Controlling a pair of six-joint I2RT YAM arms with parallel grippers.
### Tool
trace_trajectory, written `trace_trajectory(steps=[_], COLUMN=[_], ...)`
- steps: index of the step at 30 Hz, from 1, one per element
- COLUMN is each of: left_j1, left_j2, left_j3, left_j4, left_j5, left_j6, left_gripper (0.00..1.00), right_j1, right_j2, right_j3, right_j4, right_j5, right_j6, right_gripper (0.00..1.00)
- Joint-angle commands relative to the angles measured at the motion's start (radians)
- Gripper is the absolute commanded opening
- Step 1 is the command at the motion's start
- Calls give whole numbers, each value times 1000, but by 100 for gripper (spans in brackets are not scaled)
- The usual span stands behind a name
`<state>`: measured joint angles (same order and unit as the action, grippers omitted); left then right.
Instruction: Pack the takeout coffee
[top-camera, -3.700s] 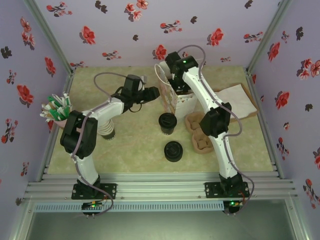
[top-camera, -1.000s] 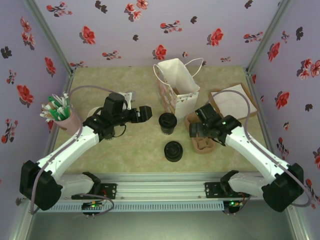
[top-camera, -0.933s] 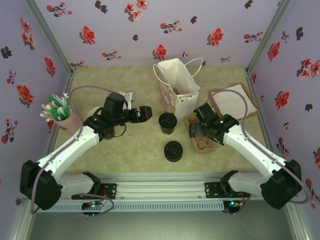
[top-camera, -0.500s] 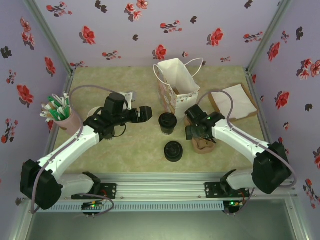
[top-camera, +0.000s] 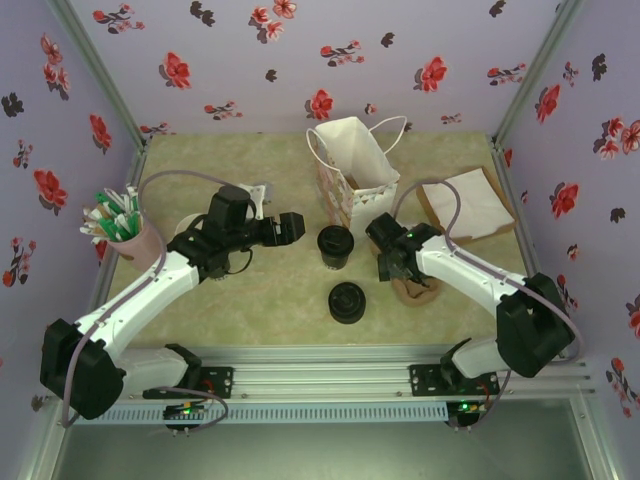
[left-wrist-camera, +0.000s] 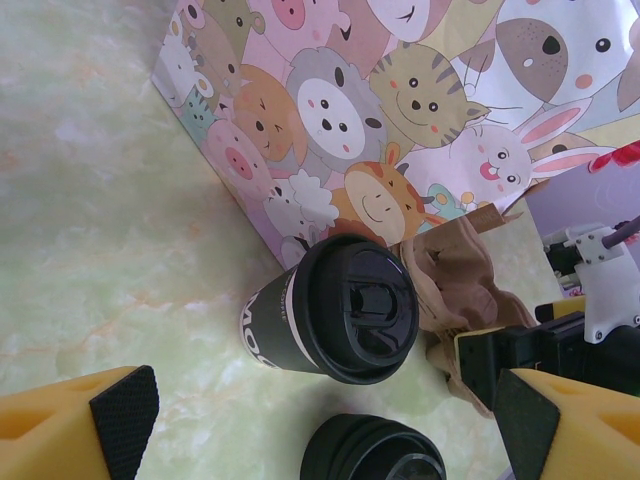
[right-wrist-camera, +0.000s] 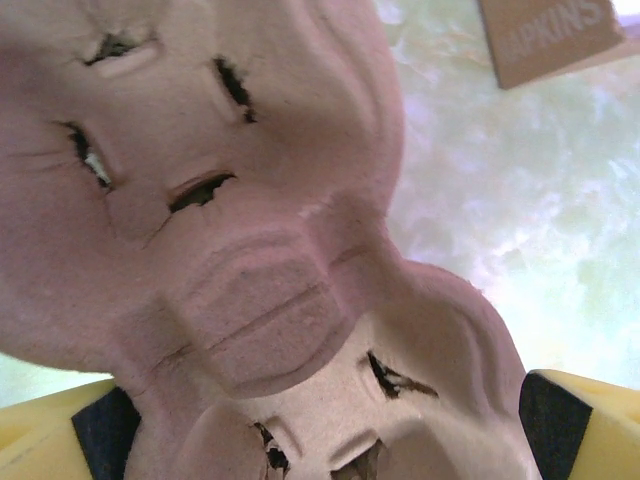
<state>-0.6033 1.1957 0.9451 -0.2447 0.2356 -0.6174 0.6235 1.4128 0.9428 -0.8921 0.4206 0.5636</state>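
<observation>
Looking down from the top camera: the takeout coffee (top-camera: 334, 245) stands upright on the table (top-camera: 260, 300), lid up, long axis vertical. It sits just in front of the paper bag (top-camera: 355, 175), with a stack of loose lids (top-camera: 346, 301) nearer the arms. The left gripper (top-camera: 290, 228) hangs to the cup's left and apart from it. The right gripper (top-camera: 390, 268) is low over the pulp cup carrier (top-camera: 412, 292).

Left wrist view: the takeout coffee (left-wrist-camera: 340, 310) has its lettering turned toward this camera. The left gripper (left-wrist-camera: 322, 420) has its jaws spread wide with nothing between them.

Right wrist view: the right gripper (right-wrist-camera: 325, 420) has its jaws spread either side of the pulp cup carrier (right-wrist-camera: 260, 250). I can't tell if the pads touch it.

Handling guess: the paper wall is thin, light and crushable. If the cup is full it is top-heavy and will spill. Best to take it round the mid-wall below the lid rim, gently, and keep it vertical.
</observation>
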Motion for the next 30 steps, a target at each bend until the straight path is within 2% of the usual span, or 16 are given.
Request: trace_trajectory(steps=[1, 18, 30], left_j1=[-4, -5, -4], left_j2=[-6, 8, 18], left_j3=[6, 1, 4], left_j4=[10, 45, 56], left_j5=[-3, 14, 21], left_j6=[22, 13, 10], left_gripper=[90, 91, 91], right_j1=[-49, -254, -394], right_j2=[9, 21, 10], right_j3=[7, -19, -16], right_j4=[-65, -90, -7], right_j5=[73, 121, 70], right_j6=[71, 178, 147], right_gripper=[99, 99, 99])
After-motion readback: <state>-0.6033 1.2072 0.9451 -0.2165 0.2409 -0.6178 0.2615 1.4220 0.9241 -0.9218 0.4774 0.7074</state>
